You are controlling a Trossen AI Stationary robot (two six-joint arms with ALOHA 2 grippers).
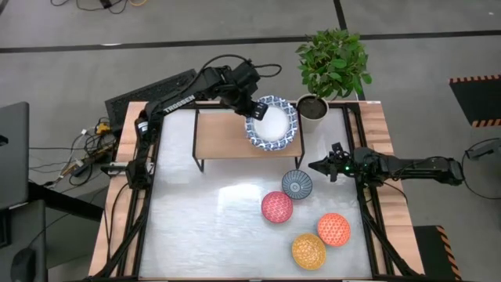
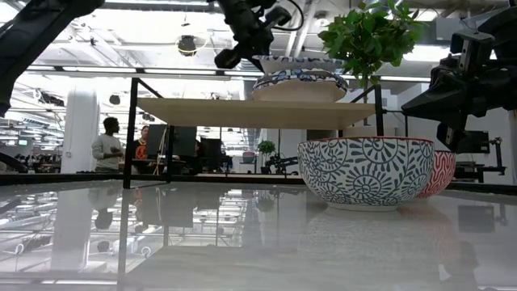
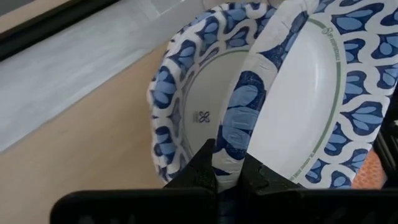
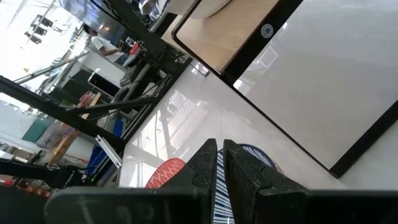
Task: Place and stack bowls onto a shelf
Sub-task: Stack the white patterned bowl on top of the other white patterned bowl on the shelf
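A wide blue-and-white bowl (image 1: 274,117) hangs over the right end of the light-wood shelf (image 1: 223,137), with my left gripper (image 1: 255,112) shut on its rim. Right below it another wide bowl (image 3: 186,106) stands on the shelf board. In the low view the held bowl (image 2: 297,62) sits just above the lower one (image 2: 299,85). Four small bowls stand on the table: grey-blue (image 1: 297,184), pink-red (image 1: 276,207), orange-red (image 1: 333,229), yellow-orange (image 1: 308,251). My right gripper (image 1: 321,166) waits at the table's right edge, shut and holding nothing. My left gripper pinches the held bowl's rim (image 3: 235,134) on its left side, one finger (image 3: 264,177) on the white inside and the other (image 3: 200,168) on the patterned outside. The fingers slant down from the table's far left. Whether the bowl touches the one beneath, I cannot tell.
A potted plant (image 1: 333,63) stands at the far right corner, close behind the shelf's right end. The shelf's left part (image 1: 215,129) is bare wood. The table's black frame (image 1: 356,133) runs along its right side. People stand in the room beyond.
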